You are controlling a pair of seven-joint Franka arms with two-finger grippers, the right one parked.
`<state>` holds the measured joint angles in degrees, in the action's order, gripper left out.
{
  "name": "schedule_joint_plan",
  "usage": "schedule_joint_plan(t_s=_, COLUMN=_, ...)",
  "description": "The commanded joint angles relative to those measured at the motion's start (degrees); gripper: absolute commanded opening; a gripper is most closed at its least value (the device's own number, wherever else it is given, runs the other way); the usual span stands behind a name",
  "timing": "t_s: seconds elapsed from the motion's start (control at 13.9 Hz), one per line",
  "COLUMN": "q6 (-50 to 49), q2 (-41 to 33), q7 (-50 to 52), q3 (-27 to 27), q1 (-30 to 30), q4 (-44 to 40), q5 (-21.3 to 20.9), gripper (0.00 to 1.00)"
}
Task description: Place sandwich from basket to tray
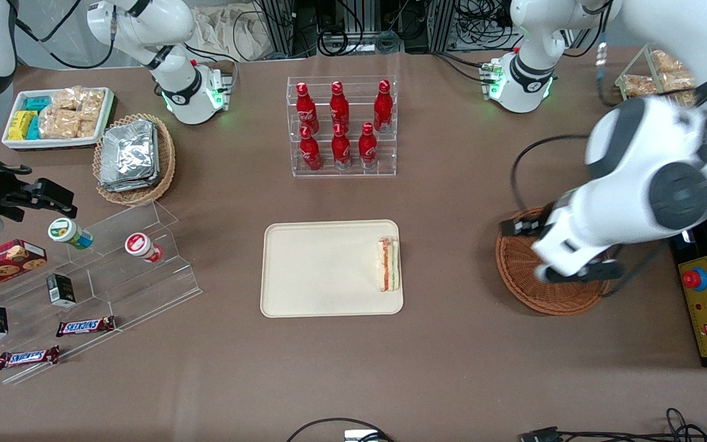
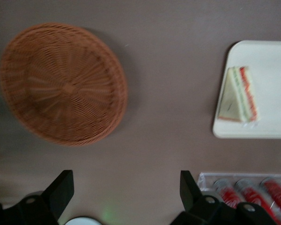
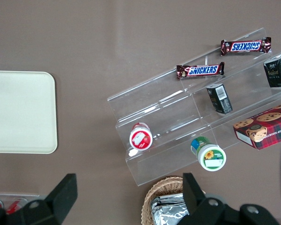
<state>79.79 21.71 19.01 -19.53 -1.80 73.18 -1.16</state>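
Brown table [image 1: 452, 344]: sandwich [image 1: 388, 264] lies on the tray [image 1: 323, 270], against the rim nearest the empty basket [image 1: 522, 270]. Gripper [image 2: 126, 190] hovers above the basket, fingers spread, holding nothing.

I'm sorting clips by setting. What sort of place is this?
Probably a robot lab staged as a snack shop: cola bottles on a clear rack, candy bars on steps, a sandwich on a tray. The open, empty hand hangs above the basket.

I see a reddish-brown woven wicker basket [image 2: 63, 83], a cream-beige tray [image 1: 323, 268], a white sandwich [image 1: 389, 264] striped orange-red and green, and the black gripper [image 2: 126, 192].
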Motion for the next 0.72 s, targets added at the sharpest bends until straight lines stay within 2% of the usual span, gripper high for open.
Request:
schedule_joint_plan(t_s=0.0, q6=-5.2, q2=-7.6, q7=-4.2, q3=-0.3, q1=-4.2, q4=2.5, q5=-0.7, gripper=1.0)
schedule_joint_plan(t_s=0.36, q6=-7.4, q2=-12.2, q7=-8.0, q3=-0.3, q1=-10.4, q4=7.1, q5=-1.1, gripper=1.0)
schedule_joint_plan(t_s=0.65, q6=-4.1, q2=-17.3, q7=-8.0, q3=-0.4, q1=-10.4, q4=15.3, q5=-1.0, gripper=1.0)
